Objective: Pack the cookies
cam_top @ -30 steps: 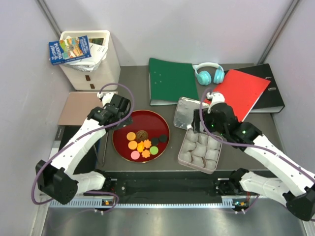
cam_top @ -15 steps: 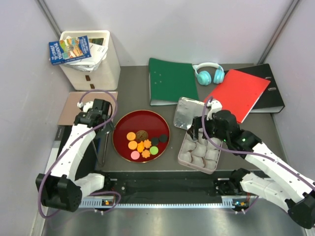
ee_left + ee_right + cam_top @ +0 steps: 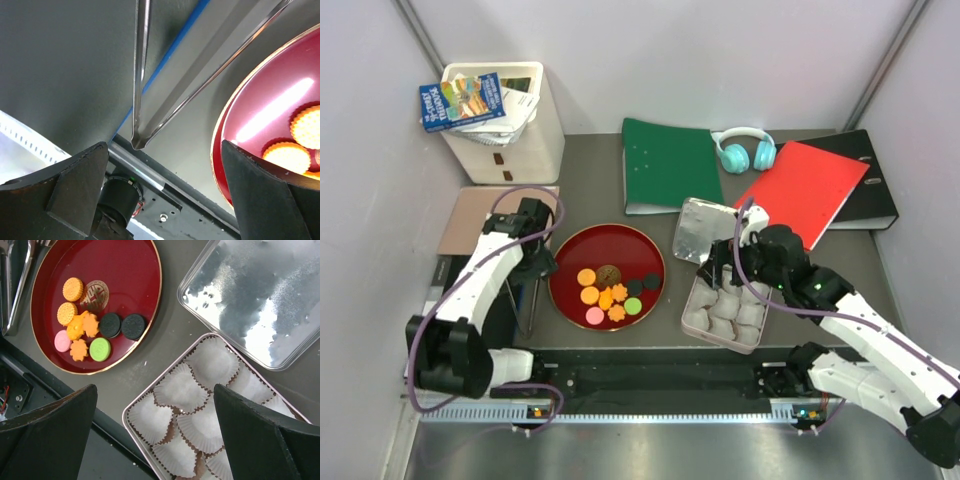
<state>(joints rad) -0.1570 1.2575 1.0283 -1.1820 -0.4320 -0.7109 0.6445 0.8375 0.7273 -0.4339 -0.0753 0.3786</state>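
Overhead and wrist views of a two-armed robot at a dark table, with cookie packing not yet begun. The cookies [image 3: 90, 325] all lie clustered on the near half of a round red tray [image 3: 125, 280] at the middle of the table: orange rounds and flower shapes, one pink, one green, two black sandwich rounds and one brown one. Just right of the tray sits an open tin [image 3: 686, 316] lined with white paper cups [image 3: 180, 390], and every cup that shows is empty; some are hidden under the right arm. The tin's silver lid [image 3: 250, 300] lies on the table behind it. The right gripper [image 3: 155, 387] hangs above the tin's far-left corner with its fingers spread wide and nothing between them. The left gripper [image 3: 162, 150] is low beside the tray's left rim, fingers also spread and holding nothing. A pair of metal tongs [image 3: 141, 75] lies on the table right under it, untouched as far as can be seen. Judging from this, the whole job is left. The tongs look like the likely next thing to pick up; then each cookie has to go into a cup, and the lid probably goes on last.
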